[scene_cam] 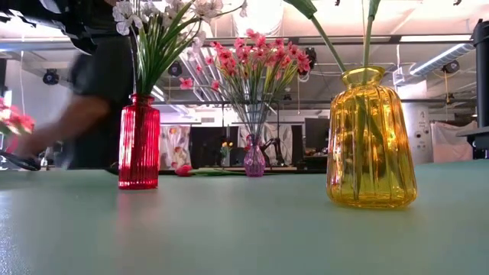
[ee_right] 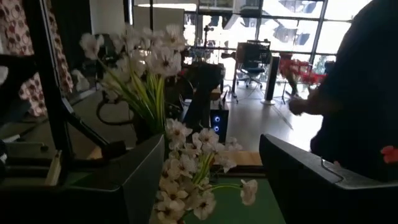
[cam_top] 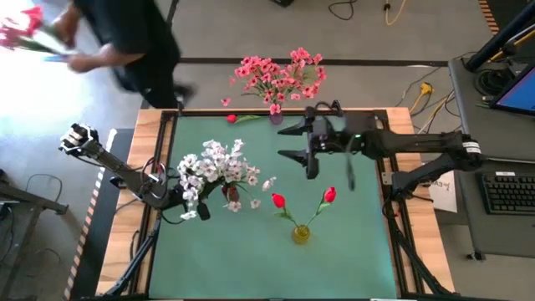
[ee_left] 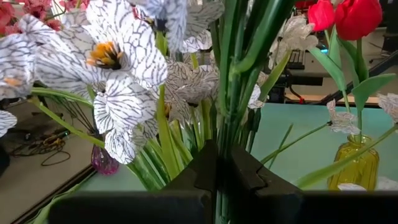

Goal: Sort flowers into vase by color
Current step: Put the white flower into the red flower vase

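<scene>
Near the desk's left edge, your left end effector has its fingers squeezed together on green stems of the white flowers in the red vase. Let go slowly so the stems do not pull out again. Your right end effector is moving with fingers partly open, holding nothing. One red bud lies by the pink flowers; it likely belongs in the yellow vase.

Bright backlight — blurred person, glowing yellow vase.
</scene>
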`<state>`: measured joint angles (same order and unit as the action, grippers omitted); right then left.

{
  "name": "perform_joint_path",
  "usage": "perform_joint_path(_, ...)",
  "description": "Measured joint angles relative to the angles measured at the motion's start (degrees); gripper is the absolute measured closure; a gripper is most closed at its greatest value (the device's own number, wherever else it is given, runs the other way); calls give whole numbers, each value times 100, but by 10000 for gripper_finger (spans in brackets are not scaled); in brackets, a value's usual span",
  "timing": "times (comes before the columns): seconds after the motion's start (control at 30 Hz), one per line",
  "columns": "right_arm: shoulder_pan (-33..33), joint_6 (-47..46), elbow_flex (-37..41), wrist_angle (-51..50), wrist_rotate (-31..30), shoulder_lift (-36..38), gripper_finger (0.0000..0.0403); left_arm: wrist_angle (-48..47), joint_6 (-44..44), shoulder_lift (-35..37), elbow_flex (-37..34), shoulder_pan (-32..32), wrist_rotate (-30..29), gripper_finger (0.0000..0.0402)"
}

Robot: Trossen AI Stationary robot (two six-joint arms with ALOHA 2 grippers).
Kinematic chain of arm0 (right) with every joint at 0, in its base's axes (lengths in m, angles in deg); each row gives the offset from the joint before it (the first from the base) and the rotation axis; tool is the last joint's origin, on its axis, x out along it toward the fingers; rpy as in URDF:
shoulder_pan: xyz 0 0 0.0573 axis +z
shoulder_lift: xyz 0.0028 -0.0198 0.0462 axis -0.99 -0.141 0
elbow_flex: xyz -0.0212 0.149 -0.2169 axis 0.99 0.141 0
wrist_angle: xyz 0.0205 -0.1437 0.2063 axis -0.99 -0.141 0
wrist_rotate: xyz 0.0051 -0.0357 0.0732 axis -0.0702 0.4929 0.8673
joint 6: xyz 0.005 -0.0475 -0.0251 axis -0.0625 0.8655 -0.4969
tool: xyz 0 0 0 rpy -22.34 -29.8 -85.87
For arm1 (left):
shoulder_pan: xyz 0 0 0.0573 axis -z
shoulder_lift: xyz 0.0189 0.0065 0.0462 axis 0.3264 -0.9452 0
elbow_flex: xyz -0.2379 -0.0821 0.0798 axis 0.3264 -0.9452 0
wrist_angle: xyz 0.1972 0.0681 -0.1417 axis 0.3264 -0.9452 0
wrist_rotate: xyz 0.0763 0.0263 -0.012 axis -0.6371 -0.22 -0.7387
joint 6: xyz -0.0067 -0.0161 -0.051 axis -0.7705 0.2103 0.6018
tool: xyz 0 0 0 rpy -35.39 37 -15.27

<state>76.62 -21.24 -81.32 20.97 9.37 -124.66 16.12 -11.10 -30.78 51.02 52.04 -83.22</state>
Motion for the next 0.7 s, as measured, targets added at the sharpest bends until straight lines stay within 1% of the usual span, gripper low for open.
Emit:
perform_joint_path(0.13,0,165,-52,191,1,-369,147,26,7,-35,0,0,-1,401)
perform_joint_path(0.27,2,146,-450,208,1,-853,147,28,7,-41,0,0,-1,401)
perform_joint_path(0.43,2,211,-1135,-263,11,-1545,144,24,6,-42,0,0,-1,401)
perform_joint_path(0.7,112,378,-2103,-843,50,-2366,93,22,7,-43,-2,0,-1,402)
